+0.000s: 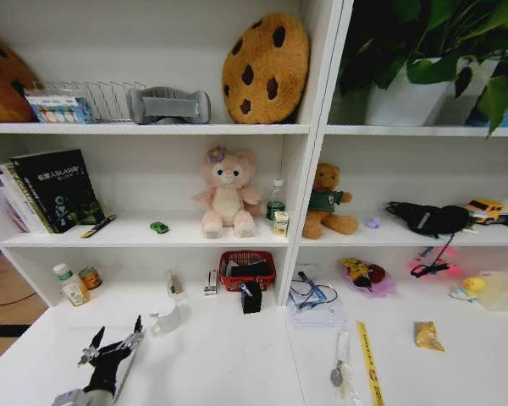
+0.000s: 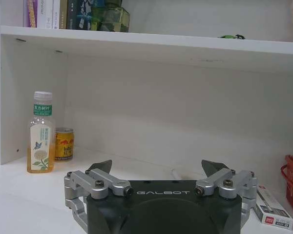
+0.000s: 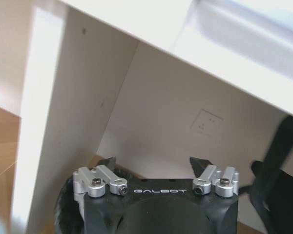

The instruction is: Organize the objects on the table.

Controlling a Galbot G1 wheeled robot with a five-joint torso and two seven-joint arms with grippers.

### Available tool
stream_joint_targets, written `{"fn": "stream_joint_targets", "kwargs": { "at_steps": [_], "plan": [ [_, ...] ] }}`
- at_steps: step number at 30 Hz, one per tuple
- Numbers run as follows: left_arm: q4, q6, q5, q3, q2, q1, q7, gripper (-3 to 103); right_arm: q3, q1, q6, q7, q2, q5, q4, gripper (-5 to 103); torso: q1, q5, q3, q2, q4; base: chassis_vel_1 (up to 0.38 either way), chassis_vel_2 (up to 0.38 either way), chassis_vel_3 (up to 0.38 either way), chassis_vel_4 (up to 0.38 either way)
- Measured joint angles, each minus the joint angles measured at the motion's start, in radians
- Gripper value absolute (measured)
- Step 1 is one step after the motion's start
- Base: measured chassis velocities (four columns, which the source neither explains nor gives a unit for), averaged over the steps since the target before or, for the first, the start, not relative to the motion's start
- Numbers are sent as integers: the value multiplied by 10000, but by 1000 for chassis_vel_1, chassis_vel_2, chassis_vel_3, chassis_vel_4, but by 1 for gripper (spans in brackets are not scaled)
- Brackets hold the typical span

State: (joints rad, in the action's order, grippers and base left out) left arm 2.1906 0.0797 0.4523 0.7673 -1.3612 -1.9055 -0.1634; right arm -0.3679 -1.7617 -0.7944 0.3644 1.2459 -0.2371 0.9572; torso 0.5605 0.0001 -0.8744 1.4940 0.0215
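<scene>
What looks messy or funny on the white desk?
The yellow ruler lies slanted near the front edge of the table, and a pile of papers with a cable sits untidily behind it. The tiny green toy car is up on a shelf. The left tool hovers open, holding nothing.

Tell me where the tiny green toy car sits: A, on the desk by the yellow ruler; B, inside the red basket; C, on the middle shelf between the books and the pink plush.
C: the green toy car rests on the shelf between the books and the pink plush.
</scene>
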Motion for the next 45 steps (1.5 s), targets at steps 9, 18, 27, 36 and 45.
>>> {"fn": "stream_joint_targets", "kwargs": {
  "at_steps": [9,18,27,36,45],
  "plan": [
    [-187,254,42,38,-103,-37,188,100,-955,-2695,-92,877,-117,-656,2410,100,-1,-3,1,0,-2,0,0,0,0],
    [-264,401,174,63,-103,-30,306,100,-1786,-5163,-98,2858,436,-1891,4959,100,-1,-1,1,1,-1,0,0,0,0],
    [-592,547,656,341,156,112,419,100,-2370,-7844,-86,3976,973,-2627,10130,100,-1,-2,-1,0,1,0,0,0,0],
    [-753,450,640,340,12,368,374,100,-3604,-6558,1320,1848,927,560,12315,100,0,0,-1,-1,-1,0,0,0,0],
    [-568,235,219,-79,-282,512,168,100,-4036,-3468,3115,260,-260,3200,11357,100,0,3,-2,-2,-2,0,0,0,0]
  ]
}}
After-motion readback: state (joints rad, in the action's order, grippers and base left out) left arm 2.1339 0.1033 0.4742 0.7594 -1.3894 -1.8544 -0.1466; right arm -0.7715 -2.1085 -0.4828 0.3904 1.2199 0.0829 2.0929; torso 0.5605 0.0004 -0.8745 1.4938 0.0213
